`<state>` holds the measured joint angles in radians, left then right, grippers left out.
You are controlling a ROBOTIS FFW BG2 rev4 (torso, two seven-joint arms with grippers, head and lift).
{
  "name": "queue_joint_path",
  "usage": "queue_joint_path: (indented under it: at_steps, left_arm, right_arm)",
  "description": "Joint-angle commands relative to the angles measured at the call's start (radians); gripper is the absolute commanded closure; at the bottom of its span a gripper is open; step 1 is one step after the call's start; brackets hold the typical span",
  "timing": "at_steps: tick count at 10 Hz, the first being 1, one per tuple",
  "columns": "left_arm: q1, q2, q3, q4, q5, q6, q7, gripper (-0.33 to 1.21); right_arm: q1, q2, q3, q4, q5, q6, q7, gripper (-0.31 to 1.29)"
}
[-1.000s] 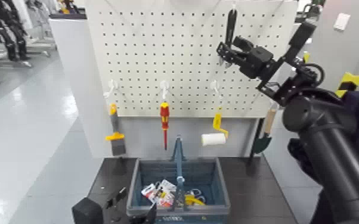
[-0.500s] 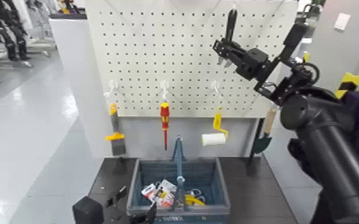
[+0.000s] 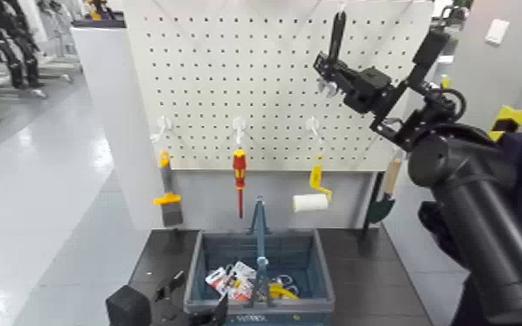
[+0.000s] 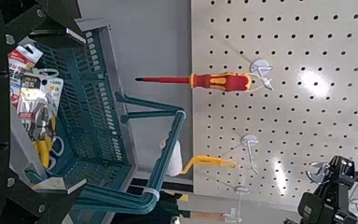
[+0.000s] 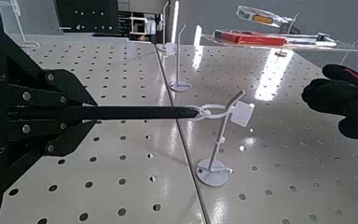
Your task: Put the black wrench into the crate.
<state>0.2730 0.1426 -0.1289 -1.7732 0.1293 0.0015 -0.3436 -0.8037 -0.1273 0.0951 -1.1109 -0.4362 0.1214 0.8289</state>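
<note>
The black wrench [image 3: 337, 36] hangs upright from a hook at the top of the white pegboard [image 3: 230, 78]. My right gripper [image 3: 328, 76] is raised against the board and shut on the wrench's lower part, just above the silvery head. In the right wrist view the slim black handle [image 5: 140, 112] runs from between the shut fingers [image 5: 37, 119] to the white hook [image 5: 219, 112]. The blue-grey crate [image 3: 197, 260] with its tall central handle sits on the dark table below the board. My left gripper [image 3: 156, 299] rests low beside the crate [image 4: 93, 103], its fingers spread.
A red-and-yellow screwdriver [image 3: 239, 173], a yellow-handled paint roller [image 3: 312, 198] and a yellow scraper [image 3: 166, 198] hang lower on the board. A green trowel [image 3: 382, 204] hangs at the board's right edge. Packaged small items and yellow-handled pliers lie inside the crate.
My right gripper moved in slightly toward the board and its fingers went from open to shut on the wrench. The left arm stayed still.
</note>
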Motion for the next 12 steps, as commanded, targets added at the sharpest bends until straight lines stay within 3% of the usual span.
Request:
queue_joint_path:
  at_steps: [1, 4, 7, 12]
  left_arm:
    - [0.002, 0.002, -0.001, 0.0, 0.0, 0.0, 0.0, 0.24]
    - [0.003, 0.003, -0.001, -0.002, 0.001, -0.002, 0.0, 0.24]
    - [0.003, 0.011, -0.006, -0.003, 0.001, 0.0, 0.0, 0.24]
    - [0.003, 0.011, -0.008, -0.003, 0.001, 0.002, 0.003, 0.24]
  right_arm:
    - [0.0, 0.0, -0.003, -0.006, 0.005, 0.0, -0.001, 1.09]
    - [0.02, -0.003, -0.018, -0.072, 0.014, 0.003, -0.001, 1.09]
    - [0.089, 0.008, -0.046, -0.247, 0.01, 0.04, -0.01, 1.09]
    - [0.207, 0.031, -0.038, -0.399, -0.013, 0.081, -0.025, 1.09]
